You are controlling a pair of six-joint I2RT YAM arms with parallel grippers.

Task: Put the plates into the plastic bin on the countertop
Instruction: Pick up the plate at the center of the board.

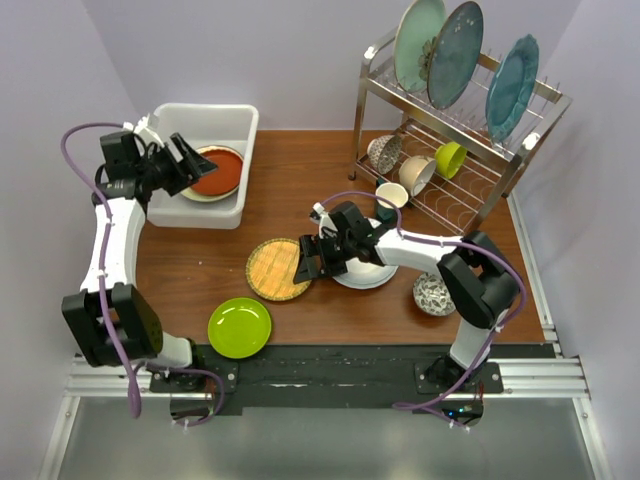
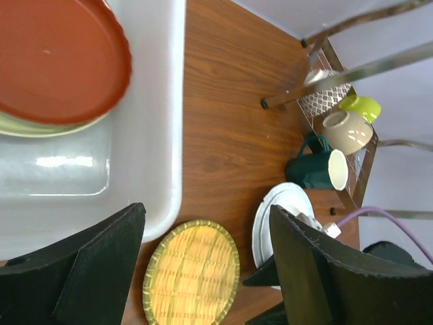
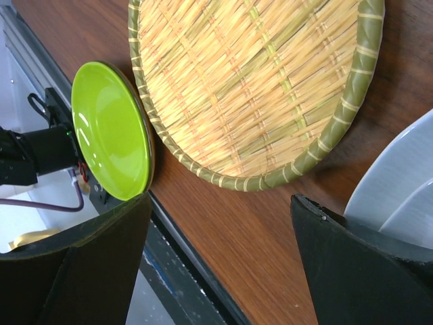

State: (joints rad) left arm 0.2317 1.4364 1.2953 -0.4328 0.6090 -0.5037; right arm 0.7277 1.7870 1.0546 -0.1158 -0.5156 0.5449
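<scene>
- Our left pincer [image 1: 192,163] hangs spread and empty over the white plastic bin [image 1: 215,118]. Just ahead of its fingers, the red-brown plate [image 1: 218,172] lies in the bin on top of a cream plate [image 2: 40,128].
- Our right pincer [image 1: 308,262] is also spread and pinches nothing, low over the countertop [image 1: 300,190]. The woven yellow plate [image 3: 257,88] lies just ahead of its fingertips, a white plate [image 1: 365,272] sits beside one finger, and the lime green plate [image 3: 111,128] is farther ahead.
- We judge the woven plate light, fairly stiff and rough, so not slippery. It lies flat, so we would take it at the bound rim nearest the pincer.
- The glazed plates look heavier, slick and breakable, so we would grip them by the rim and set them down softly.
</scene>
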